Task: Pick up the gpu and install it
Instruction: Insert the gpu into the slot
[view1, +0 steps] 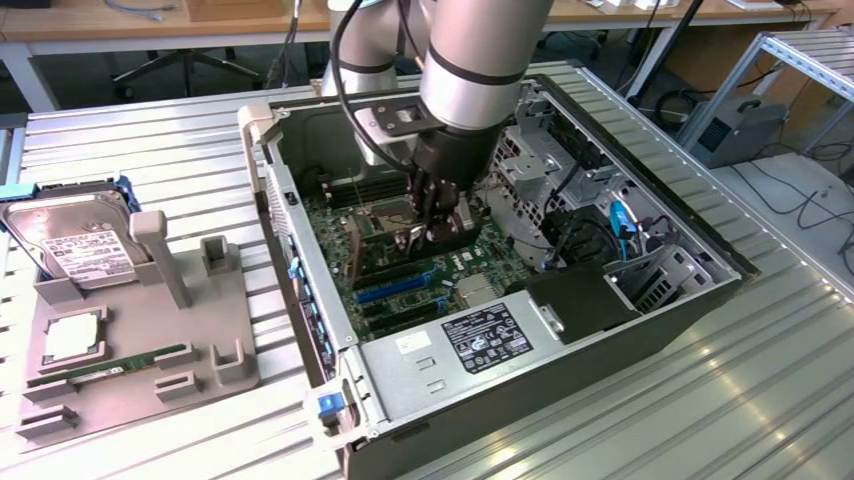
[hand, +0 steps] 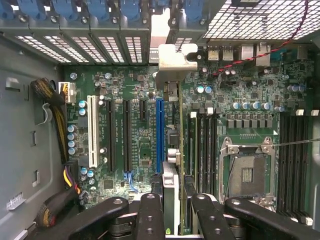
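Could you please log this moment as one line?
gripper: shut on green gpu card | gpu: edge-on above green motherboard | open grey PC case

End effector (view1: 430, 222) inside open computer case (view1: 641, 330), low over motherboard (view1: 400, 270).

Silver tubular arm (view1: 467, 60), black cable, black joint ring, black multi-link pincer (view1: 430, 228)

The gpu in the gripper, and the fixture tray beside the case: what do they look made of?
The gpu: green circuit board seen edge-on, with a pale end bracket, apparently bare metal. It is held between the gripper fingers above the motherboard. The fixture tray: matte grey, uniform and blocky, probably moulded or printed plastic.
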